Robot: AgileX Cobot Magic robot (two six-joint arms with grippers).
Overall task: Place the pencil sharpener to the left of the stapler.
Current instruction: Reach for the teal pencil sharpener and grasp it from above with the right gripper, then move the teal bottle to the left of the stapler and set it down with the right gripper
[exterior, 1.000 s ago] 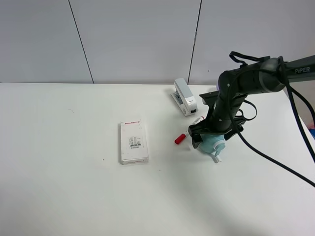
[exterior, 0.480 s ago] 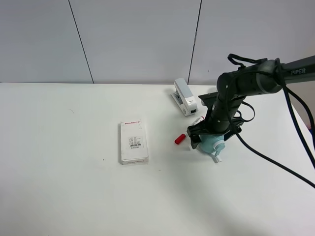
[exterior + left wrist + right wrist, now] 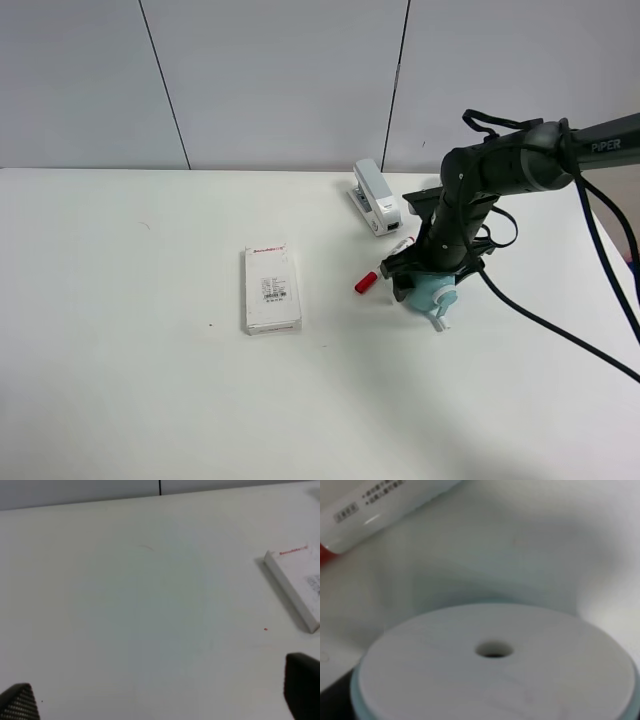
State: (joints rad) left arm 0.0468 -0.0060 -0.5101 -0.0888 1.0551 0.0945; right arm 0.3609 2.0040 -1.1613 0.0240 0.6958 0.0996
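Nearest the high camera, the white worktop [image 3: 150,400] lies bare. Farther back, a flat white box [image 3: 271,289] lies left of centre. Level with it on the right sits the pencil sharpener [image 3: 432,293], a mint-green egg shape with its small white crank pointing towards the camera. The right pincer [image 3: 425,280] is down over it, its dark fingers either side of the green body. We cannot tell whether they are pressing on it or only straddling it. The right wrist view is filled by the sharpener's flat white face [image 3: 493,680] with a small hole in it.

Just left of the sharpener lies a white marker [image 3: 385,264] with a red cap. Farther back and slightly left is the stapler [image 3: 374,197], so the sharpener now lies on the stapler's right and nearer side. The left pincer [image 3: 160,700] hangs wide open over bare worktop, holding nothing.

We judge the sharpener to be light, rigid plastic, smooth and rounded, so it may slip or roll between flat fingers. The best hold looks to be across the widest part of the green body, clear of the crank, which could snag or turn.

Compared with a second ago, the sharpener has not moved. The right arm has only settled its pose slightly, but in the last half second its fingers have closed in on the sharpener.
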